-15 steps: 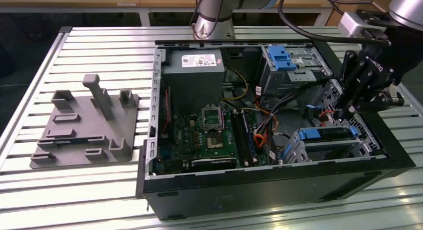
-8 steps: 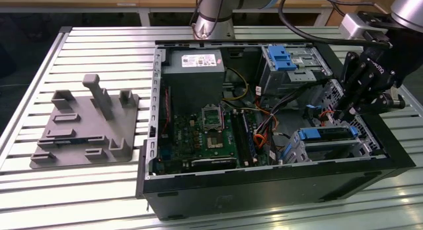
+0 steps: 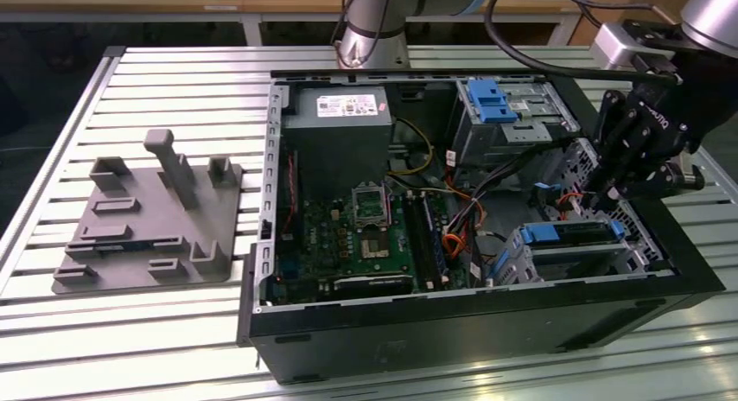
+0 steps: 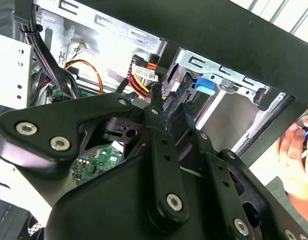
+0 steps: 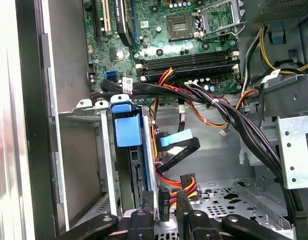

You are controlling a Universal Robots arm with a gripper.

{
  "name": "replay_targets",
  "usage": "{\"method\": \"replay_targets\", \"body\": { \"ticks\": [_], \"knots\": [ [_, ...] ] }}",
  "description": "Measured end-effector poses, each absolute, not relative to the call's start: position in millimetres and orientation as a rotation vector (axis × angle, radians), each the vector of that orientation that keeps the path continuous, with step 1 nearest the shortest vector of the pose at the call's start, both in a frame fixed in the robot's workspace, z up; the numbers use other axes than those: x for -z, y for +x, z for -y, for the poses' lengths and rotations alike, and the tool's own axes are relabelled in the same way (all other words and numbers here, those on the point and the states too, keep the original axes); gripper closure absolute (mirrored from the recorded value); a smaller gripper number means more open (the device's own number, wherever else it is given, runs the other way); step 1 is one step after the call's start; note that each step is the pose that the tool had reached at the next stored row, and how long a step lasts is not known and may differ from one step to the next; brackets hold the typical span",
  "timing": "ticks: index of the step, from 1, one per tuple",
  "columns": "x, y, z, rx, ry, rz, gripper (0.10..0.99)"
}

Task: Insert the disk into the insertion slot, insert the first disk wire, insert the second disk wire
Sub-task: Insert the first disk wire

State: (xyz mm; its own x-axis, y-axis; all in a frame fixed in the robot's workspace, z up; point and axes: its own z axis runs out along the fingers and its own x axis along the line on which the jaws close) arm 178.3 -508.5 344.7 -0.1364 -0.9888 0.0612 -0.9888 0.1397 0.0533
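The disk (image 3: 568, 234), grey with a bright blue carrier, sits inside the insertion slot (image 3: 516, 264), the low silver cage at the case's front right in the exterior view. In the first wrist view the carrier's blue tab (image 5: 127, 129) stands at the cage mouth. My gripper (image 3: 594, 198) hangs just behind the disk's rear end. Its fingers (image 5: 145, 212) are part open around a black wire connector (image 5: 164, 202) with red, yellow and black leads. A light blue flat connector (image 5: 176, 138) on a black cable lies beside the disk. In the second wrist view the gripper (image 4: 156, 102) points at the same leads (image 4: 141, 75).
The open computer case (image 3: 461, 319) holds a motherboard (image 3: 369, 237), a power supply (image 3: 337, 107) and a taller cage with a blue latch (image 3: 490, 103). Thick black cable bundles (image 5: 229, 112) cross near the gripper. A grey fixture plate (image 3: 150, 219) lies at the exterior view's left. A person's hand (image 4: 296, 160) is outside the case.
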Motion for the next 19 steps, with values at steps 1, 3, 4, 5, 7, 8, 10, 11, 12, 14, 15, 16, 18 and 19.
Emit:
{"method": "replay_targets", "body": {
  "ticks": [1, 3, 4, 5, 7, 8, 10, 11, 12, 14, 15, 16, 18, 19],
  "knots": [
    [-344.5, 178.3, 508.5, 0.000, 2.009, 2.309, 0.780],
    [-344.2, 178.3, 508.7, 0.001, 2.008, 2.310, 0.910],
    [-344.2, 178.3, 508.8, 0.001, 2.008, 2.310, 0.918],
    [-344.2, 178.3, 508.8, 0.001, 2.007, 2.311, 0.918],
    [-344.3, 178.3, 508.8, 0.001, 2.007, 2.311, 0.918],
    [-344.3, 178.3, 508.8, 0.001, 2.007, 2.311, 0.918],
    [-344.2, 178.3, 508.8, -0.001, 2.006, 2.310, 0.918],
    [-344.3, 178.2, 508.8, -0.006, 2.004, 2.308, 0.918],
    [-344.3, 177.6, 508.8, -0.014, 2.002, 2.306, 0.918],
    [-344.3, 175.8, 508.8, -0.039, 2.000, 2.303, 0.918],
    [-344.3, 174.7, 508.8, -0.050, 2.001, 2.302, 0.918],
    [-344.3, 173.8, 508.8, -0.058, 2.003, 2.304, 0.918],
    [-344.1, 172.5, 508.8, -0.073, 2.011, 2.308, 0.918],
    [-343.9, 172.0, 508.8, -0.077, 2.015, 2.309, 0.918]
  ]
}}
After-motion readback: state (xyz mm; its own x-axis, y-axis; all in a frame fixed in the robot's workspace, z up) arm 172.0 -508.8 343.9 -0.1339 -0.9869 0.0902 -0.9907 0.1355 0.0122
